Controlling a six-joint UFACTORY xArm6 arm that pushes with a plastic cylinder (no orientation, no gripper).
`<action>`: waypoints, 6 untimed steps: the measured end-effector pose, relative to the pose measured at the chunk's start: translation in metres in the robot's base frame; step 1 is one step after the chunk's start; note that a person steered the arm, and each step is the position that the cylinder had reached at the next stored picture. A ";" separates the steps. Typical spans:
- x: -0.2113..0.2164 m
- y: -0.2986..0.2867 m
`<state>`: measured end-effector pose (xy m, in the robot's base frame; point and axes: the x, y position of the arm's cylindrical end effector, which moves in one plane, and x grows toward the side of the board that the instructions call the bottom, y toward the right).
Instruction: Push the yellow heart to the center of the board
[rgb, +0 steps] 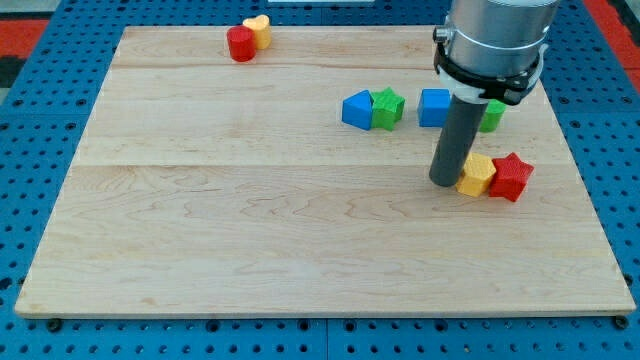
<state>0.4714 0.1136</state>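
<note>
My tip sits far from the yellow heart, over by the surface's right edge.

My tip (444, 183) rests on the wooden surface (250, 230), touching or just beside the left side of a yellow hexagonal block (477, 174), with a red star (511, 177) against that block's right. This rod has no fingers, so nothing opens or closes. The yellow heart (259, 31) lies near the surface's top edge toward the top-left corner, touching a red block (240, 44). A blue triangle (357, 110) touches a green block (387, 107) right of centre; a blue cube (434, 107) and another green block (491, 116) sit partly behind the arm.
</note>
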 end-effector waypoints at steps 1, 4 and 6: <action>0.011 -0.162; -0.197 -0.364; -0.280 -0.344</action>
<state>0.1914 -0.2307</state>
